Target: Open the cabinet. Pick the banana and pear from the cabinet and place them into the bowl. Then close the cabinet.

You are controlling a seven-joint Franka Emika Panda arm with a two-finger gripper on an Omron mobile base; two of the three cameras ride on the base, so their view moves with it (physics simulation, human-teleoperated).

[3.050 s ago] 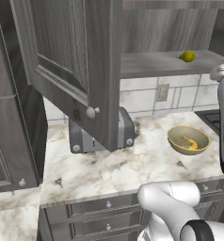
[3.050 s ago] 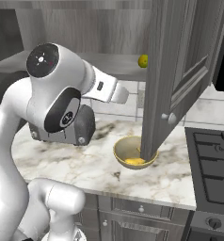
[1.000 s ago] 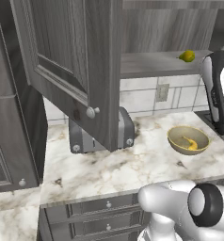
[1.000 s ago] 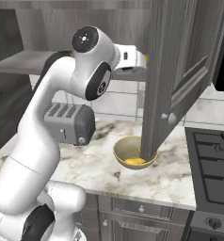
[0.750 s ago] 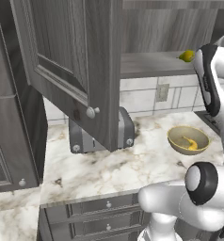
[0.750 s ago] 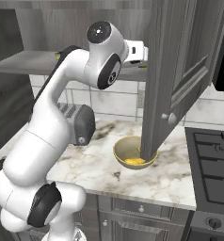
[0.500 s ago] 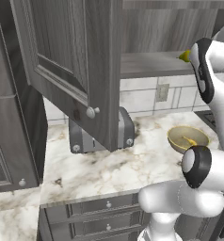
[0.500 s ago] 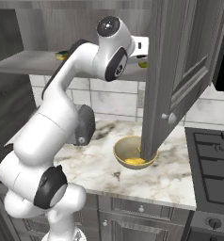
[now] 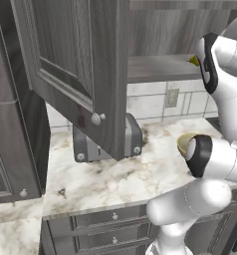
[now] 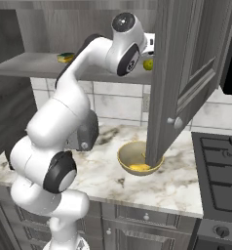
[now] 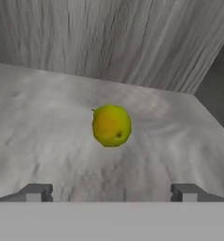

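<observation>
Cabinet: the cabinet (image 10: 186, 73) stands open, 1 door swung out over the upper left of the left base view, the other hanging down the right of centre in the right base view.

Shelf: the grey inner shelf (image 10: 35, 66) runs across the upper part of the right base view, and it carries 2 things there, well apart.

Pear: the pear (image 11: 111, 125) sits alone on the shelf floor, dead centre of the hand view, with the grained back wall behind it; in the right base view it peeks out at upper centre, just beside the arm's head and the door edge.

Yellow item: a small yellow-and-green thing (image 10: 66, 57) lies at the upper left of the shelf; too small to name.

Bowl: the bowl (image 10: 137, 158) rests on the marble counter (image 10: 181, 188), lower centre of the right base view, partly behind the hanging door, with a yellow piece inside; I can't tell for sure what it is.

Gripper: the gripper (image 11: 111, 192) has its 2 tips spread wide at the bottom of the hand view, nothing between them, pear beyond and apart.

Toaster: the grey toaster (image 9: 85, 147) sits under the left door.
</observation>
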